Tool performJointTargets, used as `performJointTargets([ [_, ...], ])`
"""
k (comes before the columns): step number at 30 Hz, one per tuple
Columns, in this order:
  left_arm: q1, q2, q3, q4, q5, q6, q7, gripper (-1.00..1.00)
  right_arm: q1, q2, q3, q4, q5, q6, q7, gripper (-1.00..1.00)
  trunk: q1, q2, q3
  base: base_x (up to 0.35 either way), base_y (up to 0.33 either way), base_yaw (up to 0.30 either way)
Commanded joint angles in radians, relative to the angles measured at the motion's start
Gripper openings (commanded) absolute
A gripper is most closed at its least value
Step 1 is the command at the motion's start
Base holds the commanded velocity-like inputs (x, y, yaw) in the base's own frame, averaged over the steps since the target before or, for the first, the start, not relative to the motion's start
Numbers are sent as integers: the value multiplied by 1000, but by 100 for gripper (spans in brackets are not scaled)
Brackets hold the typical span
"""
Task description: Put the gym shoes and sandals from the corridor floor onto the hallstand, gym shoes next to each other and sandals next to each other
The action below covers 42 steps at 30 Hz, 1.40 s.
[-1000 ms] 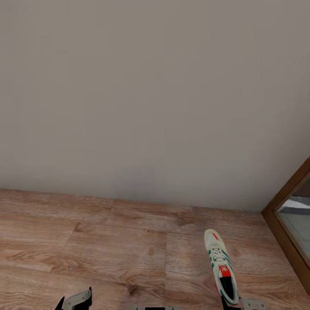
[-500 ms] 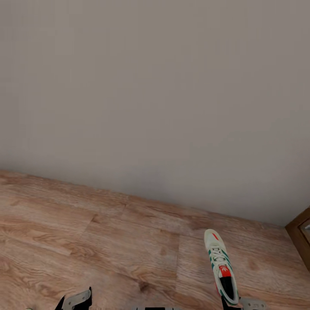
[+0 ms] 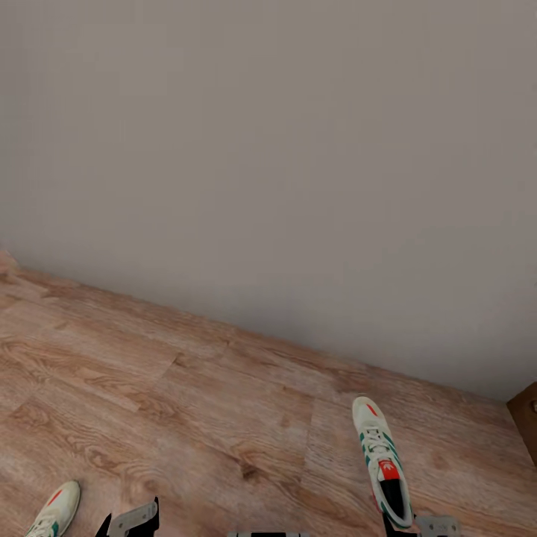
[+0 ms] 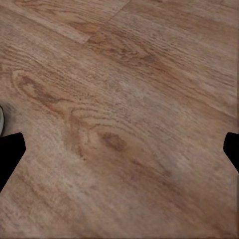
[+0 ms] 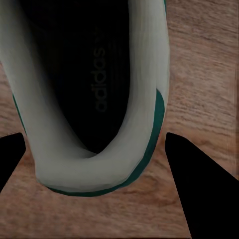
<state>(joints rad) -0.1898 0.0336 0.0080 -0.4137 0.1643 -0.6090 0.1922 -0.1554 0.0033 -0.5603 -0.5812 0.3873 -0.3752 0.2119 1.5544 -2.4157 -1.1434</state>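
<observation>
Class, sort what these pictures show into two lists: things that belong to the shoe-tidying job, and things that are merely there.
Belongs to the job:
gym shoe in the right gripper
second gym shoe on the floor
corridor floor
right gripper
left gripper

Merely there:
plain wall
brown wooden frame

White green-striped gym shoe (image 3: 382,461) toe toward wall, second gym shoe (image 3: 54,511) on wood corridor floor (image 3: 186,403)

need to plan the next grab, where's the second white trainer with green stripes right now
In the head view its toe pokes in at the bottom left corner on the wood-grain plank floor, just outside the left gripper.
</observation>
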Motion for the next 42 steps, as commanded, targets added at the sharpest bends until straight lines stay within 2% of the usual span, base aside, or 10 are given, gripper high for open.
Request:
performJointTargets([
  [1,0,0,-2,0,4,-3,1,100,-1,-1,-7,0,9,-48,11,-100,0,0,-1,-5,-3,1],
  [14,0,1,0,0,6,-3,1,100,-1,1,-7,1,7,-58,9,-100,0,0,-1,-1,0,39],
  [42,0,2,1,1,6,-3,1,100,-1,1,-9,32,3,-60,6,-100,0,0,-1,0,0,273],
])
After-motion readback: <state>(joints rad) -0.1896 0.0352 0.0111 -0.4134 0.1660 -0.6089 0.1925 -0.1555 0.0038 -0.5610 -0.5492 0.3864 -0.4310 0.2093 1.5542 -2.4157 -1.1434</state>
